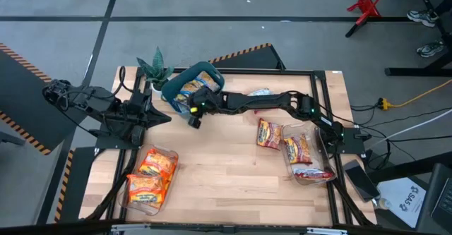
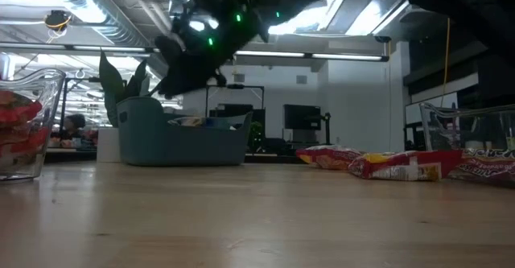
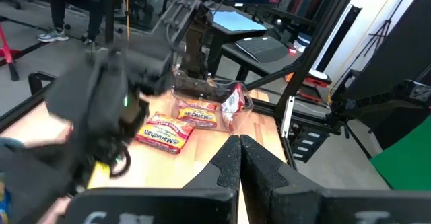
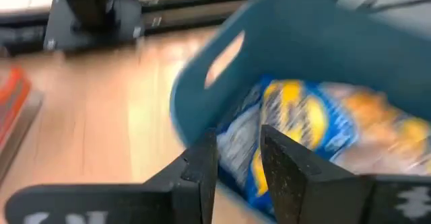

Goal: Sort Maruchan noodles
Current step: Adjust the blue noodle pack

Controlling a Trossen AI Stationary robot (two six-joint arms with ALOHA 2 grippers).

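Blue-and-yellow Maruchan noodle packets (image 4: 303, 126) lie in a teal bin (image 1: 185, 76) at the far middle of the table. My right gripper (image 4: 239, 140) hangs just over the bin's near rim (image 1: 192, 116), slanting down toward the packets, its fingers apart with nothing between them. Red packets (image 1: 270, 133) lie flat on the table, and more rest in a clear tray (image 1: 315, 166) at the right. Orange packets (image 1: 152, 175) fill a clear tray at the near left. My left gripper (image 3: 239, 158) waits shut, above the table's left side (image 1: 167, 118).
A green plant (image 1: 155, 67) stands beside the bin at the far left. A silvery packet (image 1: 260, 92) lies behind my right arm. Bare wood stretches across the table's near middle (image 1: 226, 178). A phone (image 1: 361, 180) lies past the right edge.
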